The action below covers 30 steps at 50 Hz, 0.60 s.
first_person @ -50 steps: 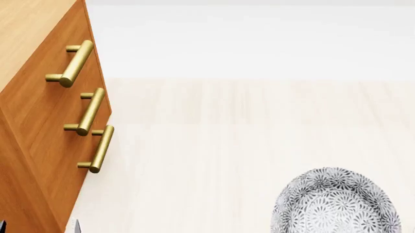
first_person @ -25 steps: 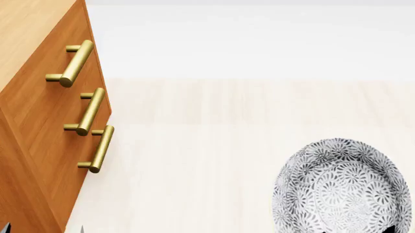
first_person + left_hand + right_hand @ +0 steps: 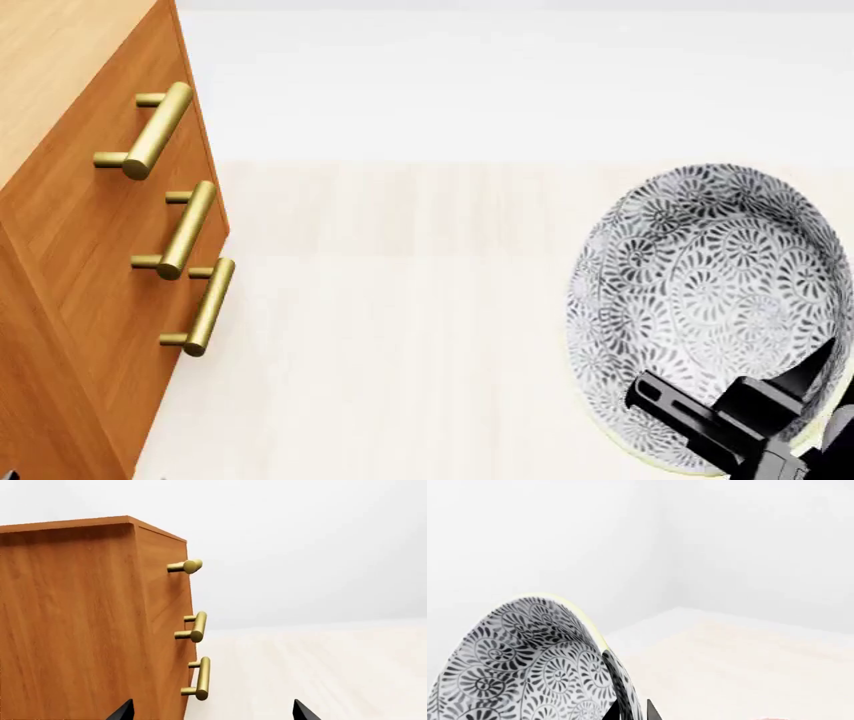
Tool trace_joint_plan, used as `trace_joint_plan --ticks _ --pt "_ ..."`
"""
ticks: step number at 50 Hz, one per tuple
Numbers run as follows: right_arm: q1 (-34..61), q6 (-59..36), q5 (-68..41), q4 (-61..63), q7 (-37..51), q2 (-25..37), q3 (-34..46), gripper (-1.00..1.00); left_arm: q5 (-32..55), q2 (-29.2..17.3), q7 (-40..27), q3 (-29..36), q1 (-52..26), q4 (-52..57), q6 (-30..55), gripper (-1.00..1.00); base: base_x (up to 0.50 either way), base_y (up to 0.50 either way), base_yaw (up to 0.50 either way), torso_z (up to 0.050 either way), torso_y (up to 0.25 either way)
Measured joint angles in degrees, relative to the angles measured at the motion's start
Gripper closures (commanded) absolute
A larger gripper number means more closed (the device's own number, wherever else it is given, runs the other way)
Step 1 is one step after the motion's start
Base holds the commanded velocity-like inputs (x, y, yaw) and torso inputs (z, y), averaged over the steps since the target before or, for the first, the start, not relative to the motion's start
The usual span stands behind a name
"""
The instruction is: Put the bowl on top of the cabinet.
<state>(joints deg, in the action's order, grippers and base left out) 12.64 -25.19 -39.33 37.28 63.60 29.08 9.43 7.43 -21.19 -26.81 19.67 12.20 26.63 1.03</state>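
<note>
Pale wood floor (image 3: pixel 441 330), white walls. The cabinet (image 3: pixel 67 300) stands left; the bowl (image 3: pixel 707 290) hangs tilted, well right, rim pinched by the right gripper (image 3: pixel 727 405). Carry underway; next, swing it leftward above the top. Left gripper (image 3: pixel 210 715) fingers spread wide.

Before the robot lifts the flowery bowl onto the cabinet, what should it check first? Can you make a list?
1. Right gripper holding the bowl: ok, fingers clamp its rim.
2. Bowl off the floor: ok, it hangs tilted in the air.
3. Bowl over the cabinet: not ok, it is far to the right of it.
4. Cabinet top free of things: cannot tell, only a corner shows.
5. Left gripper out of the way: ok, open, holding nothing, beside the cabinet.
</note>
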Motion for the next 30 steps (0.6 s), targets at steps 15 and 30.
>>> trace_joint_plan --ticks 15,30 --pt "13.93 -13.71 -1.79 -0.96 5.59 1.14 2.27 1.00 0.70 -0.77 -0.45 -0.62 1.05 1.37 -0.02 -1.00 0.00 0.00 0.00 0.000 0.000" --pt "24.86 -20.76 -0.53 -3.36 6.84 0.30 6.64 1.00 0.54 -1.29 -1.12 -0.93 1.87 2.19 -0.38 -1.00 0.00 0.00 0.00 0.000 0.001"
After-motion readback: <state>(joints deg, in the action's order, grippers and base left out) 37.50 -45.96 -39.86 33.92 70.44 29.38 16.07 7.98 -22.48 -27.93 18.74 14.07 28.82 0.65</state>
